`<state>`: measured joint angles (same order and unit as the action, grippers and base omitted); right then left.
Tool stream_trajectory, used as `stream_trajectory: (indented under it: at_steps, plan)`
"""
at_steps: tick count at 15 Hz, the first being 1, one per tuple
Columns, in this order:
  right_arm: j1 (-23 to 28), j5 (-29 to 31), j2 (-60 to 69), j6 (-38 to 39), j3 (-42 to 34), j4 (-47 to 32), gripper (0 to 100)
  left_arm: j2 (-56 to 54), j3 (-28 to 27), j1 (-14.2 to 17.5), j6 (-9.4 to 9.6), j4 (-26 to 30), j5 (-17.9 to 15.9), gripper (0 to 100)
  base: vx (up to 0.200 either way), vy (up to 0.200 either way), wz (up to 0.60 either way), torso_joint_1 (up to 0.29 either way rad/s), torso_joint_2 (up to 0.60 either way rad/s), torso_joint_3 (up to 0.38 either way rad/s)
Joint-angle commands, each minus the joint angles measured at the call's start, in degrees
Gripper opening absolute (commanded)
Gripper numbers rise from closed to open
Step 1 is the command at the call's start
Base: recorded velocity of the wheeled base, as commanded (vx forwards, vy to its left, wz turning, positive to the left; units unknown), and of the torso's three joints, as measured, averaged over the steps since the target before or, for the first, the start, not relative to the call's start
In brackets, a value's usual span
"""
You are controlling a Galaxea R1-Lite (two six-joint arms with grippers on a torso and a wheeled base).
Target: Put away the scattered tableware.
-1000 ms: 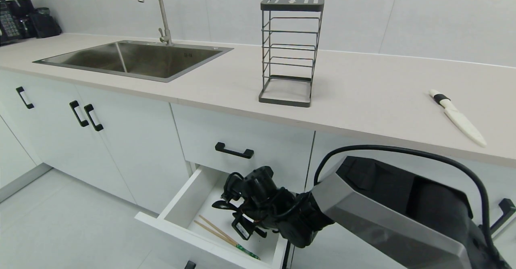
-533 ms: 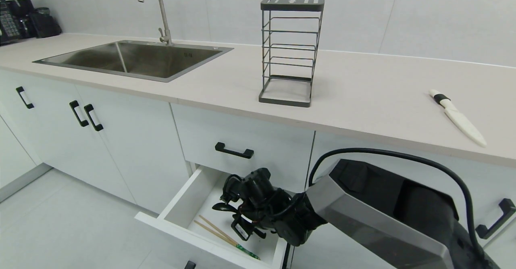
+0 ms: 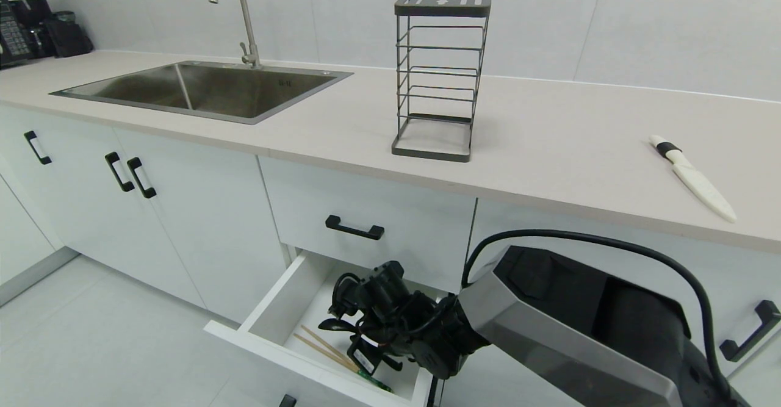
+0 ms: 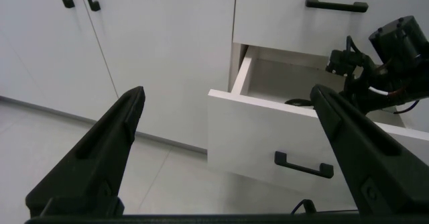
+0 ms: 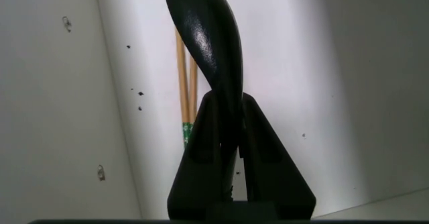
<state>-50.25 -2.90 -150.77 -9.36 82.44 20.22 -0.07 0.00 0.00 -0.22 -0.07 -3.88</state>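
Black spoon (image 5: pixel 201 39) pinched in R gripper (image 5: pixel 228 102) over open white drawer (image 3: pixel 268 305); wooden chopsticks (image 5: pixel 181 83) lie inside. L gripper (image 4: pixel 228 95) spread wide, empty, facing drawer front.

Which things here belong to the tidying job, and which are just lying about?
Job: black spoon in the right gripper; chopsticks in the open drawer; white knife on the counter; slotted rack, probably.
Lying about: sink; faucet.
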Motion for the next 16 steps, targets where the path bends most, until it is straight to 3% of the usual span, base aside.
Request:
stream_trajectory:
  at_steps: [1,4,5,16]
  plan:
    - [-0.1,-0.1,0.0,-0.2,0.0,0.0,0,0.1,0.0,0.0,-0.04,0.0,0.0,100,0.0,0.0,0.0,0.0,0.0,0.0]
    - [-0.2,0.0,0.0,-0.3,0.1,0.0,0,0.1,0.0,0.1,-0.04,0.0,0.0,100,0.0,0.0,0.0,0.0,0.0,0.0]
    - [-0.2,-0.1,0.1,-0.3,0.1,-0.4,100,0.1,0.0,0.0,-0.04,0.0,0.0,100,0.0,0.0,0.0,0.0,0.0,0.0]
    - [-1.0,0.0,5.1,0.0,2.4,-2.1,100,0.1,0.0,0.0,-0.04,0.0,0.0,100,0.0,0.0,0.0,0.0,0.0,0.0]
